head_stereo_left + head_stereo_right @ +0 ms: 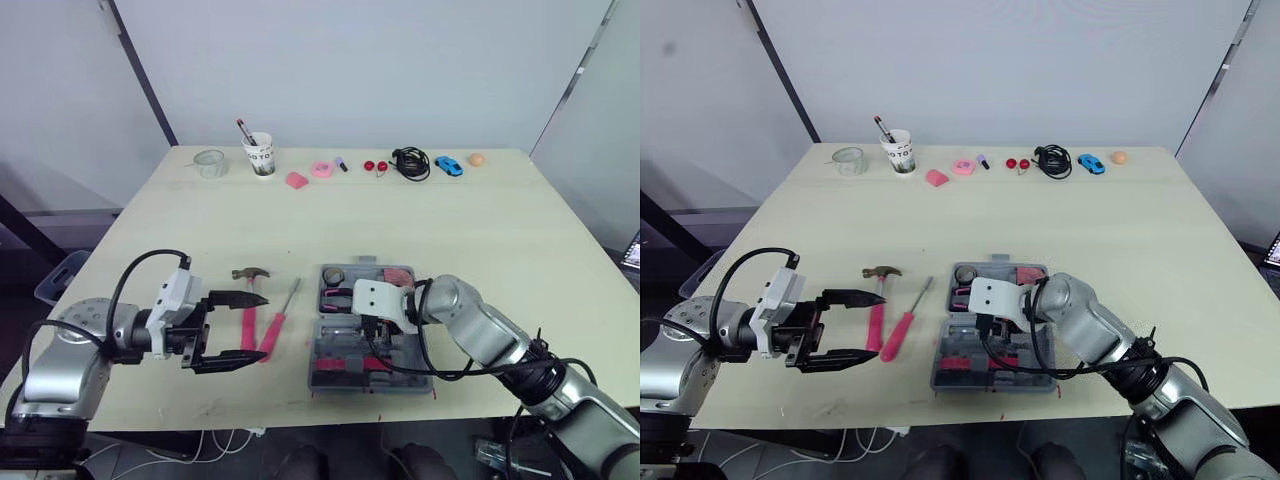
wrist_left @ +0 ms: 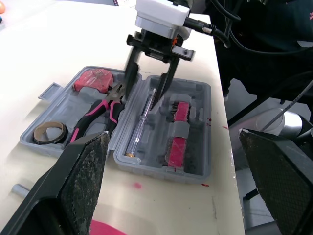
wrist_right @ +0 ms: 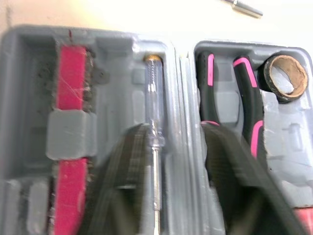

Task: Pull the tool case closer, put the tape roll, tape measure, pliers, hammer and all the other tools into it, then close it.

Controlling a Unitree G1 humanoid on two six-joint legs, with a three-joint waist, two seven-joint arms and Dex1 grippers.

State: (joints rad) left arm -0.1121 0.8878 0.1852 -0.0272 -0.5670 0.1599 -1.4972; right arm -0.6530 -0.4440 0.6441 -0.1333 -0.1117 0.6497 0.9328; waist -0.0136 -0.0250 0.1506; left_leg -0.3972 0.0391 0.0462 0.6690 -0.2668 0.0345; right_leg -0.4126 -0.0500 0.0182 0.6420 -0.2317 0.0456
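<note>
The grey tool case (image 1: 340,372) lies open near the table's front edge. One half holds the tape roll (image 2: 49,132), the black-and-pink pliers (image 2: 95,117) and the red tape measure (image 2: 93,80). The other half holds a clear screwdriver (image 3: 154,112) and a pink bit strip (image 3: 71,83). My right gripper (image 3: 176,129) is closing at the case's hinge, one finger on each side of it. The hammer (image 1: 249,300) and a pink-handled screwdriver (image 1: 278,325) lie on the table left of the case. My left gripper (image 1: 262,326) is open, with its fingers well above their handles.
Along the far edge stand a glass jar (image 1: 210,163), a paper cup with pens (image 1: 260,155), pink bits (image 1: 321,169), a black cable (image 1: 410,162), a blue toy car (image 1: 449,165) and an orange ball (image 1: 477,159). The case sits close to the front edge.
</note>
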